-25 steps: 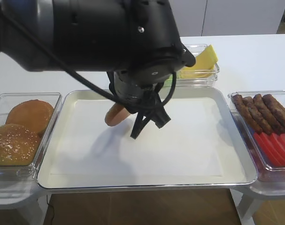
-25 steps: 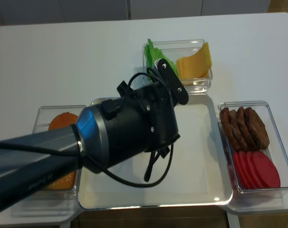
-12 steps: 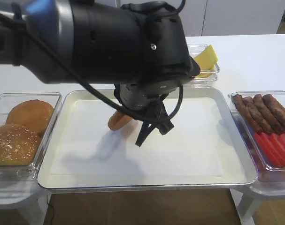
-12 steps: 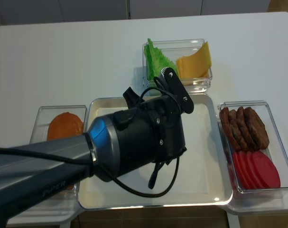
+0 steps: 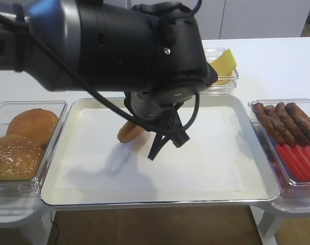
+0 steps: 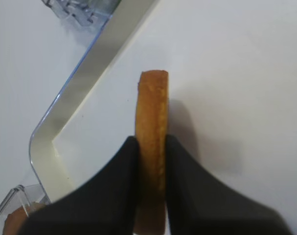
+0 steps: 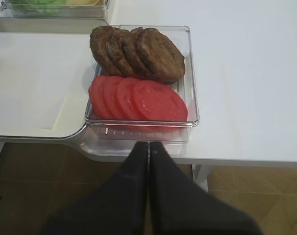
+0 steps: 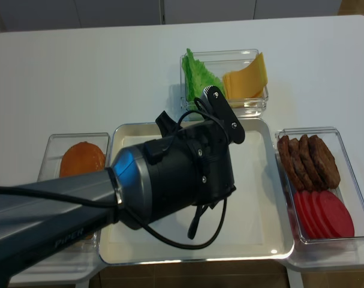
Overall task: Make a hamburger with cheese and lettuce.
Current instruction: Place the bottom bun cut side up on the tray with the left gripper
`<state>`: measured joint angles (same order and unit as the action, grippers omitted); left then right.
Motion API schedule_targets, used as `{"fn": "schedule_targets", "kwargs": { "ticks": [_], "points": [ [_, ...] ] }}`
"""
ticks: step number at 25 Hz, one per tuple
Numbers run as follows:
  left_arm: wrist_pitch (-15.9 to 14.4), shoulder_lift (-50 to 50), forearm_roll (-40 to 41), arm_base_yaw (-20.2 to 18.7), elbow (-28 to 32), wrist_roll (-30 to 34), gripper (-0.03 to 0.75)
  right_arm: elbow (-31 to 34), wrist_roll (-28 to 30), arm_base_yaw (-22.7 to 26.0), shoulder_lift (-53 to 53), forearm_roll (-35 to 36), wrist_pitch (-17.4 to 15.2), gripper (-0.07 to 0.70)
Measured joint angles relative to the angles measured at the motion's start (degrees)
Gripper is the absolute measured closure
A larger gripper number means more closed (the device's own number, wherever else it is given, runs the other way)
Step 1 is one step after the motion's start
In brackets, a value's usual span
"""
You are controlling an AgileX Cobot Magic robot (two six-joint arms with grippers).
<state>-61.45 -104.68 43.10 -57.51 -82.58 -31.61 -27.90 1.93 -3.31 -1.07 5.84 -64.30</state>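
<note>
Two robot arms work at a white table [image 8: 98,66]. Nearest the viewer, the left arm fills the middle of the scene, and its left gripper [image 6: 150,161] pinches a bun half [image 6: 152,147] on edge between black fingers [image 6: 116,181], above the large metal tray [image 5: 257,191]. That bun half, the hamburger so far, hangs just over the tray's pale floor, toward its left rear part. At the near right edge of the table, the right gripper [image 7: 148,161] hovers with its jaws pressed together and nothing between them. Just beyond it a clear bin [image 7: 192,98] holds red tomato slices [image 7: 138,98] and, behind them, brown patties [image 7: 138,54]. On the left, another bin holds bun halves [image 5: 22,143]. Farthest back, a clear bin holds the lettuce [image 8: 199,78] on its left and the cheese [image 8: 247,78] on its right.
</note>
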Motion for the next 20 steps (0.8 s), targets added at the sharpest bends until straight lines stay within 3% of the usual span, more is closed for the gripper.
{"fn": "schedule_targets", "kwargs": {
  "ticks": [11,20],
  "points": [
    [2.24,0.00,-1.48,0.00,0.00,0.00,0.615,0.00,0.00,0.00,0.00,0.00,0.00,0.636],
    [2.33,0.00,-1.75,0.00,0.00,-0.11,0.615,0.00,0.00,0.00,0.00,0.00,0.00,0.636]
  ]
}}
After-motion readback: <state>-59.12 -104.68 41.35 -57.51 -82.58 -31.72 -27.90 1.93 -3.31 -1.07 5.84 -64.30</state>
